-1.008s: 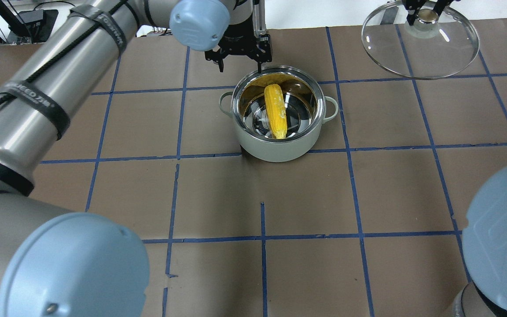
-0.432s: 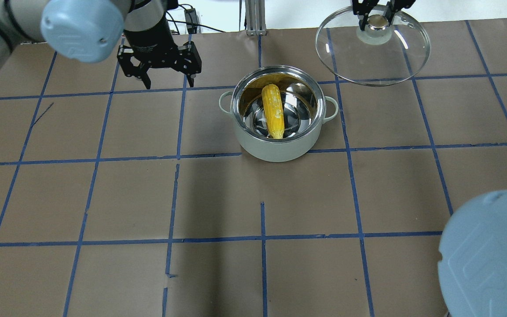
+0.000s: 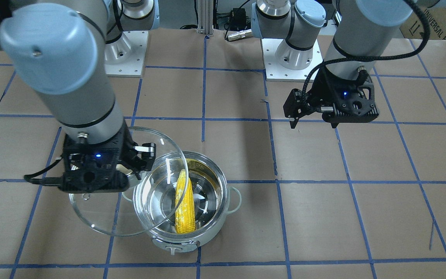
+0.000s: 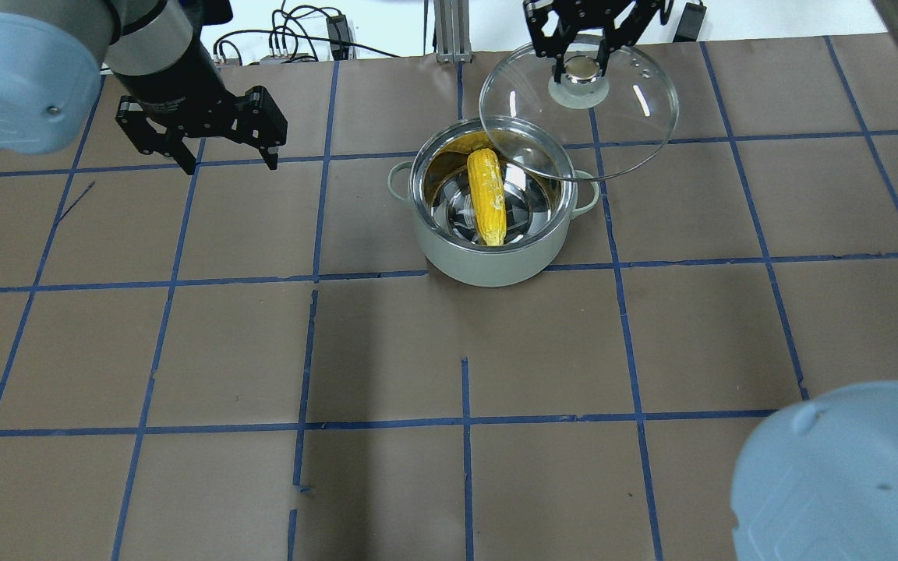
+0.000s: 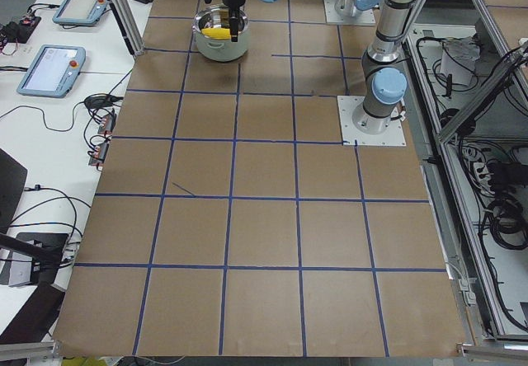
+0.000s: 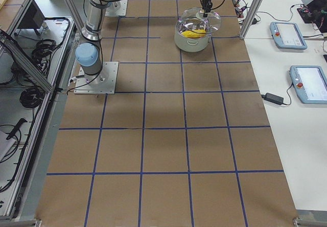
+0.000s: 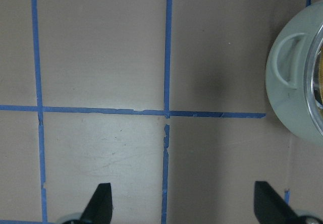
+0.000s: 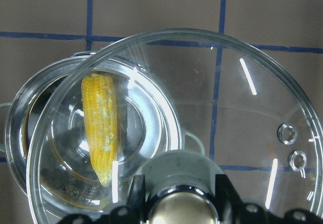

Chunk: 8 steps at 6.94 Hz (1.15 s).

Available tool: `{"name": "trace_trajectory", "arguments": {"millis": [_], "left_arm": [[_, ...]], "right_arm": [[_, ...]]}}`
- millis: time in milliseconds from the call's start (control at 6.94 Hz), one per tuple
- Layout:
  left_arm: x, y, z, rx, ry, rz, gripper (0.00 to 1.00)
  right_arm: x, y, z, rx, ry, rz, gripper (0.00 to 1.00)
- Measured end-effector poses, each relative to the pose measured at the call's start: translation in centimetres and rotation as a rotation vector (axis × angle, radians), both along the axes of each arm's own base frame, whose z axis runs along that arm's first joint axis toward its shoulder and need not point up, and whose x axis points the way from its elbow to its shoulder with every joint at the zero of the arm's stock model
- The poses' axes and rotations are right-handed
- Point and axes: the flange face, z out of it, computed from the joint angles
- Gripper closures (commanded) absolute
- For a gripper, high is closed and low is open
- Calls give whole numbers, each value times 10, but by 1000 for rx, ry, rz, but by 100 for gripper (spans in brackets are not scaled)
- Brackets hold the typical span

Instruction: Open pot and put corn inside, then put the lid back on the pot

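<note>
The pot (image 4: 493,266) stands uncovered at the table's far middle, with the corn (image 4: 488,196) lying inside it. The corn also shows in the front view (image 3: 184,207) and the right wrist view (image 8: 101,128). My right gripper (image 4: 578,62) is shut on the knob of the glass lid (image 4: 624,132) and holds it in the air. The lid overlaps the pot's far right rim, and its glass (image 8: 242,108) partly covers the pot (image 8: 20,133) in the right wrist view. My left gripper (image 4: 229,164) is open and empty, well to the left of the pot.
The table is brown paper with a blue tape grid (image 4: 464,421). Cables and a metal post (image 4: 445,31) sit past the far edge. In the left wrist view the pot's side handle (image 7: 292,57) is at the right edge, beyond my open fingers (image 7: 101,206).
My right gripper has carried the lid leftward until it overlaps the pot's rim. My left gripper has moved left, away from the pot. The corn stays inside.
</note>
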Motion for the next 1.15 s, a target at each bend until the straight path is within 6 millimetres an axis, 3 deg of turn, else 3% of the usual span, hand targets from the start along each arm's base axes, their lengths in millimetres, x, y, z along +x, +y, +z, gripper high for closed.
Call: {"name": "trace_trajectory", "arguments": {"millis": [288,432,720,1152], "left_arm": [[5,9,13,7,-23,-20,0],[7,10,15,10,-37,-21,0],[7,11,18,10,-32,-12,0],[23,17,22,4,-25,11,0]], "right_arm": [[46,18,-43,-37,-7,0,93],[57,26,-62,-63,-13,0,93],[64,32,-82,-84,-26,-15,93],[74,34,-93,-94,-33,-33,93]]}}
